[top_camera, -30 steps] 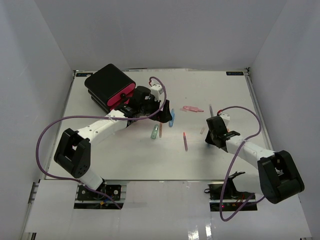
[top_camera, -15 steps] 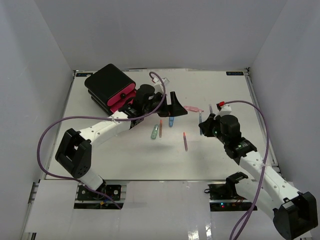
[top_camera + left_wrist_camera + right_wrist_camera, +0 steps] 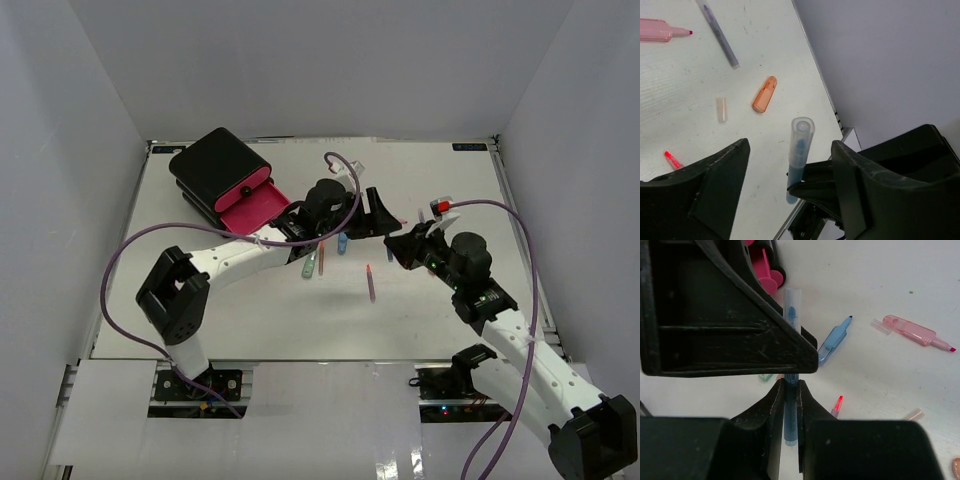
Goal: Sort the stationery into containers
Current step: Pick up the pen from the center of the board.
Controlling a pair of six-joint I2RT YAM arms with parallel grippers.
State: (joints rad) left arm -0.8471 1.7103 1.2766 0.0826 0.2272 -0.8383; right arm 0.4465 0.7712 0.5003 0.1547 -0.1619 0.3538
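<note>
My right gripper is shut on a blue pen with a clear cap, held upright above the table. My left gripper is open, its two fingers standing either side of the pen's capped end with gaps on both sides. In the top view both grippers meet near the table's middle, left and right. The black box of containers stands at the far left with one pink drawer pulled out. More stationery lies loose: a blue highlighter, a green one and a pink pen.
Below the left gripper lie a pink highlighter, a grey pen, an orange cap and a small clear cap. White walls enclose the table; its right edge runs close by.
My left arm has swung right from the drawers to the table's middle. My right arm has lifted the blue pen and brought it left, between the left fingers, which have narrowed a little.
</note>
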